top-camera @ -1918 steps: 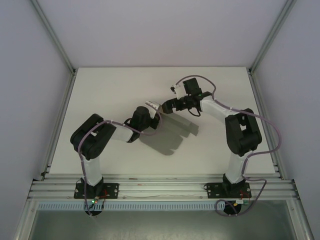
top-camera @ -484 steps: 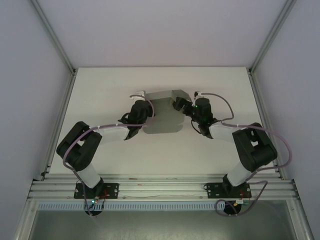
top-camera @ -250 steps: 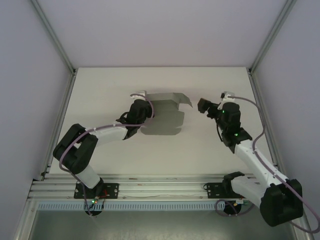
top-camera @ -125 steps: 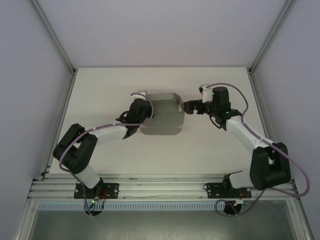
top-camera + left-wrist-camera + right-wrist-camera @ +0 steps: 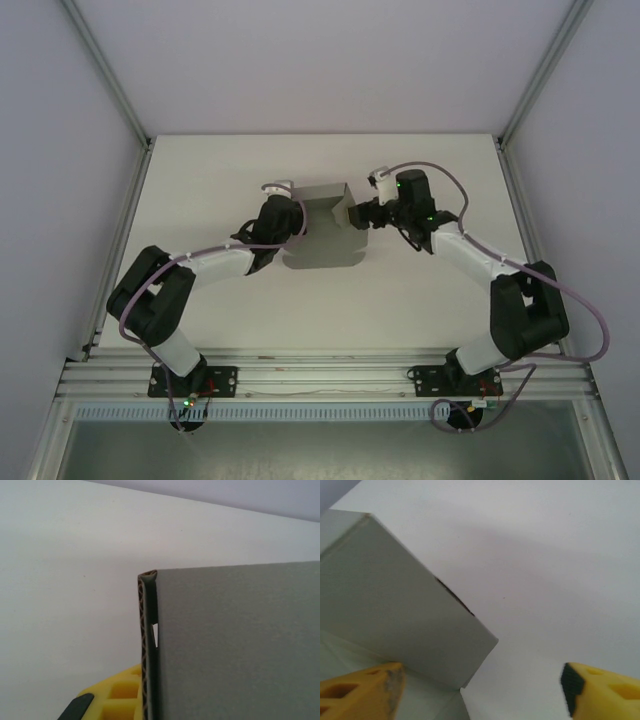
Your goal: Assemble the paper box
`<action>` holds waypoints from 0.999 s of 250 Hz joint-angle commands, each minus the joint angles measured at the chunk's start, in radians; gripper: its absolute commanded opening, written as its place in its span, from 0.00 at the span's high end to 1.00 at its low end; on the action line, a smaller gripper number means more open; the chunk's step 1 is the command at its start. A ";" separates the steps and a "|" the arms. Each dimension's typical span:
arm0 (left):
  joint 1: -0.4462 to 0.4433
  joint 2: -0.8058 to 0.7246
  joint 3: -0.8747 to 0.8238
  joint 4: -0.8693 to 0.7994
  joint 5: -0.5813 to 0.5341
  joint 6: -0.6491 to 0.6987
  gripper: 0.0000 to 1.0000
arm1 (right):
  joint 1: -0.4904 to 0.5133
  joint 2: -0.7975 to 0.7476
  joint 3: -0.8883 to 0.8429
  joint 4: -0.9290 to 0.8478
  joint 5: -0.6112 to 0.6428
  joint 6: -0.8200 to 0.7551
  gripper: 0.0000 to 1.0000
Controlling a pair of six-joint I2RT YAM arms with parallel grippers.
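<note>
One paper box [image 5: 325, 228] sits between left claw [image 5: 301, 216], pinching it, and spread right claw [image 5: 354, 215].

A robot lab cell: white table [image 5: 200, 180] enclosed by aluminium rails [image 5: 320, 378] and blank walls [image 5: 320, 60].

The surface [image 5: 200, 300] is a plain white, matt board, bounded by pale walls at the back and both sides of the top view. Just above the middle of that frame sits the paper box [image 5: 325, 245], thin grey cardboard. A panel with rounded corners appears to lie flat on the white, and a wall stands up along its upper edge. In the right wrist view that wall takes the left of the frame, with white surface spreading to the right under a soft shadow.
</note>
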 commanded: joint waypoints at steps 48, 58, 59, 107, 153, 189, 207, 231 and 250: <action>-0.018 0.000 0.076 -0.105 -0.008 -0.009 1.00 | 0.067 -0.007 0.019 0.010 0.102 -0.165 0.32; -0.018 0.000 0.079 -0.111 -0.008 -0.013 1.00 | 0.067 -0.008 0.017 -0.006 0.096 -0.180 0.32; -0.018 0.000 0.079 -0.112 -0.008 -0.014 1.00 | 0.066 -0.008 0.017 -0.008 0.095 -0.181 0.32; -0.018 -0.003 0.091 -0.119 0.017 0.017 1.00 | 0.065 -0.002 0.032 -0.089 0.026 -0.278 0.32; -0.018 0.015 0.148 -0.195 0.051 0.092 1.00 | 0.065 0.033 0.100 -0.189 -0.033 -0.362 0.32; -0.018 0.024 0.158 -0.211 0.068 0.101 1.00 | 0.063 0.058 0.141 -0.264 -0.115 -0.415 0.32; -0.018 0.018 0.153 -0.201 0.074 0.095 1.00 | 0.063 0.077 0.169 -0.292 -0.130 -0.416 0.32; -0.018 0.010 0.147 -0.197 0.071 0.098 1.00 | 0.063 0.092 0.187 -0.274 -0.112 -0.392 0.34; -0.019 0.006 0.146 -0.205 0.060 0.100 1.00 | 0.063 0.097 0.184 -0.212 -0.035 -0.324 0.37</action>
